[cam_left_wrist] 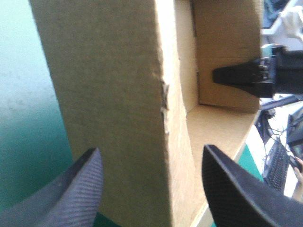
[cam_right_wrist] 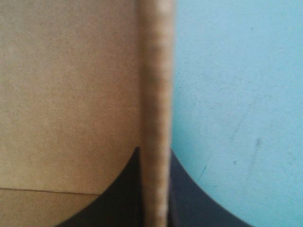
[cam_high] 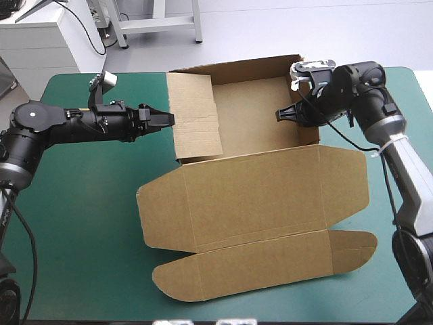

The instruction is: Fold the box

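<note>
The brown box lies mid-table as an open tray with its lid flat toward the front edge. Its far wall and right wall stand up, and the left wall panel leans in over the tray floor. My left gripper is at that left wall from outside. In the left wrist view it is open, with the wall's edge between its fingers. My right gripper reaches in over the right wall, shut on the box, the board edge pinched between its fingers. It also shows across the tray.
The flat lid's front flap, with rounded ends, reaches close to the table's front edge. The teal-green cover shows left of the box and to its right. The right arm's elbow hangs over the right side.
</note>
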Robot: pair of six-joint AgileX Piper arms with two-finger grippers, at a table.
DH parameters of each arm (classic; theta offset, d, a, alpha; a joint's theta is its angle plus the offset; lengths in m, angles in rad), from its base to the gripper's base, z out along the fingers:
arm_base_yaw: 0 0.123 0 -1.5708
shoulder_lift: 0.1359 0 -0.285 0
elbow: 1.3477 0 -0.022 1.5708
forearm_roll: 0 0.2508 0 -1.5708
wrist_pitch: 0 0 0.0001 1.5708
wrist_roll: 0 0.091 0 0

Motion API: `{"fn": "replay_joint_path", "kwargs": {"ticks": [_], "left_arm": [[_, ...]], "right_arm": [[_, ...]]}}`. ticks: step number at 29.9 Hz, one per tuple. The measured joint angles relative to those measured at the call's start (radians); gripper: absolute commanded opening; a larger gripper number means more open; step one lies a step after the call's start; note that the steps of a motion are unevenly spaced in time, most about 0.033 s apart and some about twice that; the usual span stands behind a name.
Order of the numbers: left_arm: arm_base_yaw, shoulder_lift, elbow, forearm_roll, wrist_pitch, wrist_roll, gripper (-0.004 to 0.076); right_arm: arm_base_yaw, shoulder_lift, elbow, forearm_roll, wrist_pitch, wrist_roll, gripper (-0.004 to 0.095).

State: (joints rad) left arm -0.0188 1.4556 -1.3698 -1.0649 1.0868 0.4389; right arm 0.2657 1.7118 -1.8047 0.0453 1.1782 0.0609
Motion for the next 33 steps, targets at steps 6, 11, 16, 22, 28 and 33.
{"fn": "replay_joint_path", "kwargs": {"ticks": [6, 11, 16, 22, 28, 33], "left_arm": [[-0.071, 0.000, 0.000, 0.116, -0.069, -0.102, 0.0433], [-0.169, 0.000, 0.000, 0.259, -0.167, -0.198, 0.0433], [-0.264, 0.000, 0.000, 0.479, -0.230, -0.383, 0.0432], [-0.305, 0.000, 0.000, 0.552, -0.303, -0.479, 0.0432], [-0.307, 0.000, 0.002, 0.547, -0.349, -0.490, 0.0432], [-0.309, 0.000, 0.003, 0.543, -0.382, -0.490, 0.0258]], "right_arm": [[0.123, -0.019, -0.001, -0.189, -0.011, 0.112, -0.0010], [0.151, -0.019, -0.005, -0.236, -0.015, 0.135, -0.0010], [0.158, -0.019, -0.043, -0.236, -0.009, 0.136, -0.0010], [0.160, -0.019, -0.131, -0.235, 0.024, 0.133, -0.0011], [0.160, -0.019, -0.168, -0.236, 0.050, 0.132, -0.0014], [0.160, -0.019, -0.169, -0.240, 0.057, 0.136, -0.0014]]}}
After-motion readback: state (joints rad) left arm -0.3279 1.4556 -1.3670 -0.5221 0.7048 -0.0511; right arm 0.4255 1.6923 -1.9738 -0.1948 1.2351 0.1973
